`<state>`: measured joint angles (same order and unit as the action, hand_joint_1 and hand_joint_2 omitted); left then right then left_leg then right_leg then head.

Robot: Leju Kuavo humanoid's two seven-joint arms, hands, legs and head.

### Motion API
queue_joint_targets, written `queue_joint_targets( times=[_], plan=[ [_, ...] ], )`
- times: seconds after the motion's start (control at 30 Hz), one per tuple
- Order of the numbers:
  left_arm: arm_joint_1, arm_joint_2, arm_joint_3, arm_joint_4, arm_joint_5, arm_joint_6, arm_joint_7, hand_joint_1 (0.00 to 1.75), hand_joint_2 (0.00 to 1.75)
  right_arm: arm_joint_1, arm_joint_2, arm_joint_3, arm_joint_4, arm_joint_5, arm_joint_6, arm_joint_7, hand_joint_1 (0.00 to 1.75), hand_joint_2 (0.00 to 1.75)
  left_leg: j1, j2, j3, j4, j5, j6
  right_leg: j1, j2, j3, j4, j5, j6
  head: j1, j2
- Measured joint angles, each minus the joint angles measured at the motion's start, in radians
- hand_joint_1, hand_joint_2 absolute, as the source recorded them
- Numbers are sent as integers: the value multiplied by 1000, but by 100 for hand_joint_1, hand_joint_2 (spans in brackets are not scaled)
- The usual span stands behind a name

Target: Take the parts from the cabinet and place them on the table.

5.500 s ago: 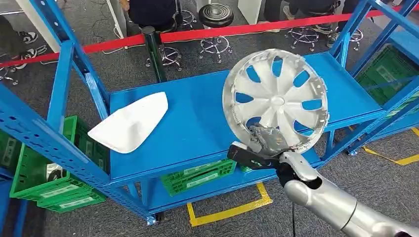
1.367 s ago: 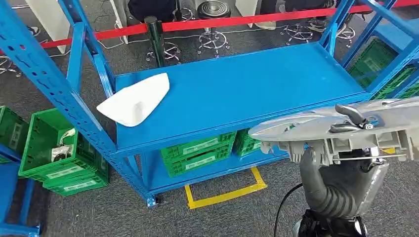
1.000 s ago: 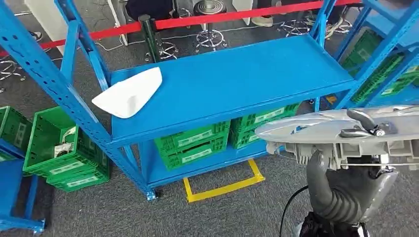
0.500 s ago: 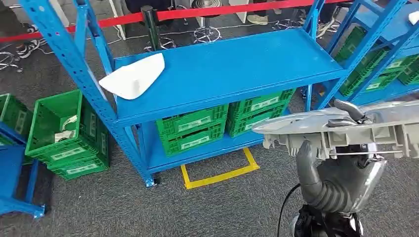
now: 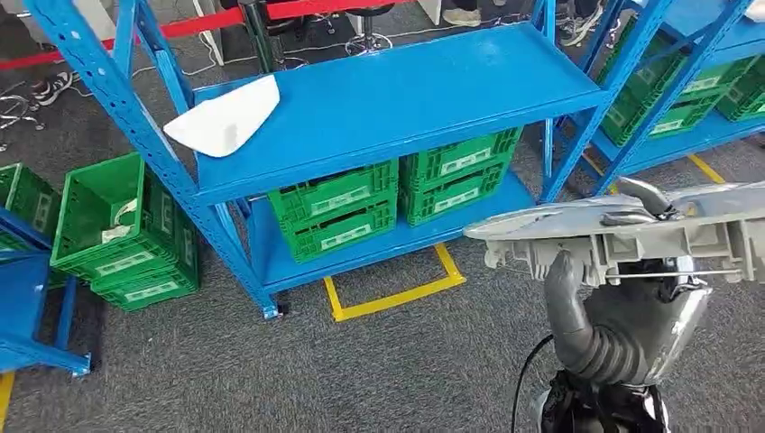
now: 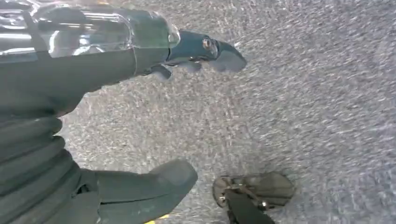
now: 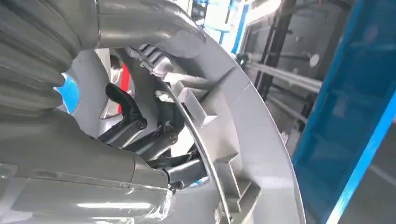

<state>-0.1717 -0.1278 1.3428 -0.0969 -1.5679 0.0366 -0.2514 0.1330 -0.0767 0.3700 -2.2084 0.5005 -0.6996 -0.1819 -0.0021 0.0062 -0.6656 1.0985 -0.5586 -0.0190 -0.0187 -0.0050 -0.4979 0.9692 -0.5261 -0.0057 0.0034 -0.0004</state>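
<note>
Gripping the rim of a silver plastic hubcap with thumb beneath and dark fingers through its spokes, the right hand holds the ribbed disc flat above grey carpet, clear of the blue metal shelf bearing a white curved panel.

A silver-grey plastic hubcap with a smooth satin sheen, its rim ribbed with moulded clips and a thin wire ring, is held by the right hand of matt grey ribbed rubber. Beyond the hubcap, the rack is glossy blue painted metal. On the rack lies a smooth matt white part. Under the rack's shelf sit shiny green plastic crates. The floor is rough grey carpet.
</note>
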Motion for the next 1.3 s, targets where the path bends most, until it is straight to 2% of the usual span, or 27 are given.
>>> queue_joint_targets(
  times=[0.07, 0.1, 0.13, 0.2, 0.23, 0.3, 0.33, 0.4, 0.43, 0.47, 0.5, 0.57, 0.6, 0.63, 0.67, 0.73, 0.77, 0.8, 0.83, 0.93, 1.0, 1.07, 1.13, 1.17, 1.23, 1.27, 1.3],
  plan=[
    [-1, -1, 0, 0, 3, 4, -25, 0, 175, -5, -3, 0, -3, 3, 0, 14, 175, 175, 2, -5, -32, 153, -104, -3, 8, -3, -28, 2, 21, -6, -4, 0],
    [-1, -2, 0, 0, 3, 4, -30, 0, 175, -10, -5, 0, -2, 3, 0, 17, 175, 175, 1, -6, -33, 199, -112, -1, 13, -3, -42, 5, 30, -8, -6, 0],
    [-1, -4, 0, 0, 3, 3, -32, 0, 175, -11, -7, 0, -3, 3, 0, 16, 175, 175, 0, -7, -18, 211, -88, 4, 18, -4, -58, 8, 37, -9, -6, 0],
    [-1, -8, 0, 0, 0, 3, -32, 0, 175, -10, -7, 0, -3, -8, 0, 14, 175, 175, -6, -9, 56, 136, -6, 24, 32, -4, -81, 10, 51, -9, -6, 0],
    [-1, -9, 0, 0, 0, 4, -33, 0, 175, -10, -8, 0, -3, -8, 0, 14, 175, 175, -16, -13, 122, 49, 23, 44, 37, -4, -89, 10, 61, -9, -6, 0],
    [-5, -4, 0, -1, 0, 6, -35, 0, 175, -8, -8, 0, -2, 13, 0, 18, 175, 175, -48, 43, 246, -136, -13, 78, 40, -18, -89, 10, 70, -9, -5, 0],
    [-9, -3, 0, -1, -1, 8, -35, 0, 175, -8, -9, 0, -2, 28, 1, 21, 175, 175, -47, 44, 258, -165, -21, 78, 40, -28, -91, 9, 79, -5, -5, 0],
    [-12, -5, 0, -1, 0, 8, -32, 0, 175, -9, -13, 0, -2, 50, 1, 32, 175, 175, -50, 24, 251, -173, -11, 87, 38, -47, -95, 5, 93, -3, -8, 0],
    [-9, -10, 0, -1, -1, 8, -31, 0, 175, -9, -15, 1, -2, 56, 1, 37, 175, 175, -36, 16, 252, -200, 5, 86, 48, -50, -99, 7, 92, -1, -8, 0],
    [-6, -10, 0, -1, 0, 8, -31, 0, 175, -8, -19, 2, -2, 58, 1, 39, 175, 175, -29, 8, 250, -202, 18, 82, 44, -26, -112, 21, 69, 10, -5, 0],
    [-6, -10, 0, -1, 0, 9, -30, 0, 175, -8, -22, 3, -2, 63, 1, 39, 175, 175, -25, 2, 239, -201, 27, 88, 37, -8, -133, 75, 21, 18, -3, 0],
    [-4, -14, 0, -1, 0, 9, -31, 0, 175, -8, -27, 3, -1, 73, 1, 49, 175, 175, -21, -15, 219, -196, 41, 83, 20, 1, -187, 237, -67, 36, -1, 0],
    [-3, -19, 0, -1, 0, 9, -32, 0, 175, -8, -31, 4, 0, 78, 2, 56, 175, 175, -19, -23, 209, -191, 46, 79, 15, 1, -202, 298, -90, 43, -1, 0],
    [-1, -19, 1, -1, 0, 10, -31, 0, 175, -8, -31, 8, 2, 82, 2, 61, 175, 175, -14, -31, 198, -183, 49, 74, 9, 1, -197, 312, -88, 50, -1, 0],
    [2, -21, 1, -1, 0, 11, -30, 0, 175, -8, -31, 10, 4, 85, 2, 64, 175, 175, -9, -39, 187, -172, 50, 70, 2, 1, -169, 278, -64, 57, -2, 0],
    [4, -25, 1, -1, 0, 12, -29, 0, 175, -8, -31, 15, 4, 87, 2, 64, 175, 175, 2, -57, 169, -144, 43, 57, -13, 12, -71, 118, 9, 74, -1, 0],
    [3, -24, 2, -1, 0, 14, -29, 0, 175, -8, -31, 15, 4, 85, 2, 63, 175, 175, 3, -64, 155, -123, 35, 45, -25, 51, -36, 47, 13, 89, 2, 0],
    [1, -23, 2, -1, 0, 15, -27, 0, 175, -8, -31, 17, 6, 84, 2, 58, 175, 175, 1, -72, 134, -98, 29, 36, -23, 75, -24, 29, -4, 85, 10, 0],
    [0, -23, 2, -1, 0, 16, -25, 0, 175, -7, -31, 18, 7, 80, 2, 53, 175, 175, 1, -77, 120, -88, 31, 31, -21, 65, -38, 44, -7, 59, 8, 0],
    [6, -15, 2, -1, 0, 20, -13, 0, 175, -5, -31, 21, 13, 72, 2, 39, 175, 175, 5, -100, 106, -83, 34, 18, -20, 35, -44, 49, -4, 33, 5, 0],
    [5, -14, 2, -1, 0, 21, -12, 0, 175, -8, -30, 21, 15, 72, 2, 34, 175, 175, 2, -8, 80, -22, -16, 8, -18, 15, -45, 46, 0, 19, -8, 0],
    [3, -13, 2, -1, 0, 20, -13, 0, 175, -7, -30, 23, 17, 72, 2, 32, 175, 175, 8, 2, 9, 133, -96, 1, -13, -11, -50, 46, 1, 16, -10, 0],
    [5, -13, 3, -1, 0, 20, -14, 0, 175, -8, -30, 23, 22, 72, 2, 32, 175, 175, 10, 0, -31, 221, -118, 0, -9, -36, -54, 47, 3, 13, -11, 0],
    [7, -13, 3, -1, 0, 20, -18, 0, 175, -8, -30, 24, 26, 70, 2, 32, 175, 175, 10, 0, -16, 198, -93, 4, -6, -48, -53, 47, 3, 13, -11, 0],
    [7, -13, 3, -1, 0, 20, -24, 0, 175, -10, -30, 24, 28, 68, 2, 38, 175, 175, 3, 15, 68, 43, -8, 24, 2, -68, -51, 46, 3, 14, -11, 0],
    [6, -13, 3, -1, 0, 20, -25, 0, 175, -12, -30, 24, 28, 66, 2, 39, 175, 175, -8, 64, 117, -48, 26, 42, 2, -78, -49, 44, 3, 14, -11, 0],
    [4, -9, 3, -1, 0, 20, -26, 0, 175, -10, -30, 24, 28, 66, 2, 39, 175, 175, -22, 120, 131, -81, 8, 53, 5, -88, -48, 43, 4, 16, -8, 0]
  ],
)
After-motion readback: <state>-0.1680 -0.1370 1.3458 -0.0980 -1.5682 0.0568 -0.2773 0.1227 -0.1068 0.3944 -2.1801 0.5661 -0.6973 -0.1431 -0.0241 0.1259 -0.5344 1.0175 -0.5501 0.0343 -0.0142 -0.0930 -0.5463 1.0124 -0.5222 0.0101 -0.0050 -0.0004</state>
